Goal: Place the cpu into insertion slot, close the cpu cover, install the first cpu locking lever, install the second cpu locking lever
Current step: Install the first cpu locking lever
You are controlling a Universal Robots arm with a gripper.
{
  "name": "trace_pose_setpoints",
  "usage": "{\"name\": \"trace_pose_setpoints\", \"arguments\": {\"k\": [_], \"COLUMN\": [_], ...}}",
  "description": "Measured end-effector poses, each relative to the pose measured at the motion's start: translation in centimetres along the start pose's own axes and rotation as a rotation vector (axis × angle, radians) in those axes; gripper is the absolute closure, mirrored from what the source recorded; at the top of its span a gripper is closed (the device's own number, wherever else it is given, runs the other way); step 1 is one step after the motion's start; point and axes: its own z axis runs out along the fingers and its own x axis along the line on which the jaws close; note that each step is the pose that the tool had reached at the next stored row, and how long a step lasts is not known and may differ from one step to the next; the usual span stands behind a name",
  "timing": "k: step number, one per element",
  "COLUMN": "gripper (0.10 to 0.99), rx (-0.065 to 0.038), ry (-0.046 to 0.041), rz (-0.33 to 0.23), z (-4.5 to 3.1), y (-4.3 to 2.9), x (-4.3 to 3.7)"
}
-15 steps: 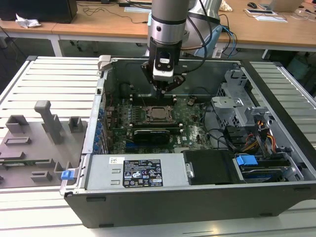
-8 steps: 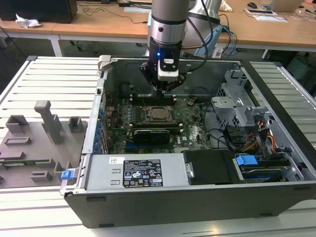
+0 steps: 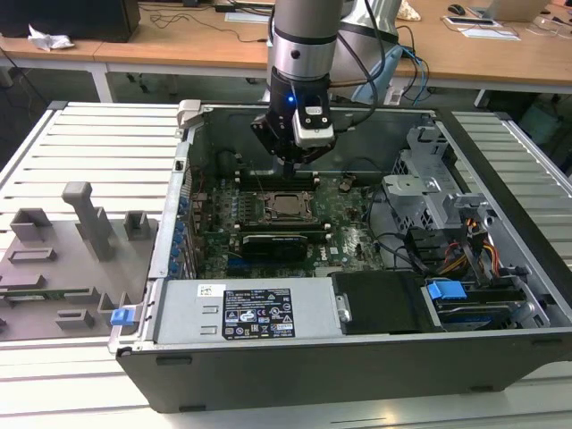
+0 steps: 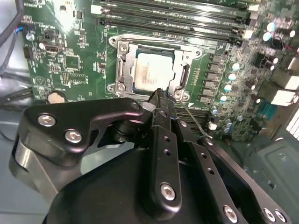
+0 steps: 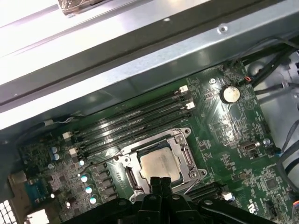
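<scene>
Black two-fingered gripper (image 4: pixel 159 95) of the arm, fingers pressed together with nothing between them, poised over the near edge of the processor socket; in the exterior view the gripper (image 3: pixel 290 164) hangs inside the open case just above the board. Directly beyond the fingertips lies the cpu (image 4: pixel 150 71), a small flat square chip with a dull silver-grey top, seated in the insertion slot (image 4: pixel 145 41), a square socket with a silvery metal rim. The cpu cover (image 4: pixel 122 63), a thin silvery metal frame with a large cut-out, lies flat around the chip, whose top shows through the opening. A thin metal wire lever (image 4: pixel 191 117) runs just beside the fingertips; whether it is latched cannot be told. The socket is set in the green circuit board (image 4: pixel 70 60), with four long narrow black memory slots (image 4: pixel 177 14) on its far side. In the exterior view a long black expansion card (image 3: pixel 277 241) lies near the socket's near side. The grey metal computer case (image 3: pixel 357 366) encloses the board and rests on a pale slatted table (image 3: pixel 89 143), and a grey moulded fixture plate (image 3: pixel 54 259) lies at the exterior view's left.
</scene>
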Motion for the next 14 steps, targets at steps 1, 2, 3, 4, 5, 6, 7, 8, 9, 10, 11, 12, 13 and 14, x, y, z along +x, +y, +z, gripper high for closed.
{"name": "trace_pose_setpoints", "arguments": {"k": [1,2,3,4,5,6,7,8,9,10,11,12,13,14], "gripper": [0.980,0.980,0.980,0.980,0.980,0.980,0.980,0.980,0.980,0.980,0.980,0.980,0.980,0.980], "rx": [0.000,0.000,0.001,0.000,-0.001,-0.001,-0.002,-0.002,-0.002,-0.002,-0.002,-0.001,-0.001,-0.001], "ry": [0.0001,0.0002,0.0002,0.0001,-0.0001,-0.0004,-0.0008,-0.0014,-0.0020,-0.0028,-0.0029,-0.0027,-0.0026,-0.0025], "rz": [-0.016,-0.033,-0.041,-0.047,-0.052,-0.058,-0.064,-0.076,-0.088,-0.122,-0.148,-0.176,-0.193,-0.213], "z": [0.00,0.00,0.00,0.00,0.01,0.01,0.01,0.01,0.01,0.01,0.01,0.01,0.01,0.02], "y": [0.00,0.00,0.00,-0.01,-0.01,-0.02,-0.02,-0.03,-0.03,-0.03,-0.03,-0.03,-0.03,-0.03], "x": [0.00,0.00,0.01,0.03,0.05,0.07,0.08,0.08,0.08,0.08,0.08,0.08,0.08,0.09]}}
